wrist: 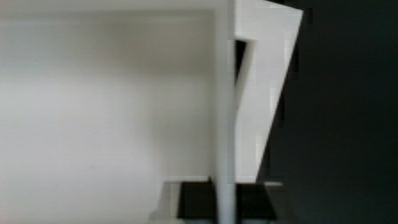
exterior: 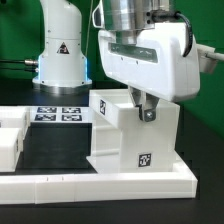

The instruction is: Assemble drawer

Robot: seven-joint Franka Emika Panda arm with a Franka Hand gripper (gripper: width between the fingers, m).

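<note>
Exterior view: the black desk [exterior: 55, 150] spans the scene, bounded on its near side by a low white rail [exterior: 100, 181]. The arm [exterior: 62, 45] rises from its base at the far side, toward the exterior view's left, and its white wrist housing fills the upper area toward the exterior view's right. The box shell [exterior: 120, 140] of the drawer stands upright on the desk just behind the rail, right of centre in the exterior view and directly under the wrist housing. It shows a lower step toward the exterior view's left and a taller wall toward the right. The marker board [exterior: 58, 113] lies flat on the desk between the arm base and the box shell, apart from both. Further white parts [exterior: 10, 135] sit at the exterior view's left edge, cut off by the frame and too incomplete to identify. A square marker tag [exterior: 143, 158] is fixed low on the near face of the box shell. The end effector [exterior: 147, 110] reaches down onto the top edge of the shell. Wrist view: a thin white wall edge of the shell [wrist: 230, 110] runs between two dark fingertips [wrist: 192, 198], which sit tight against it on either side, so the jaws stand narrowly closed on that wall.
</note>
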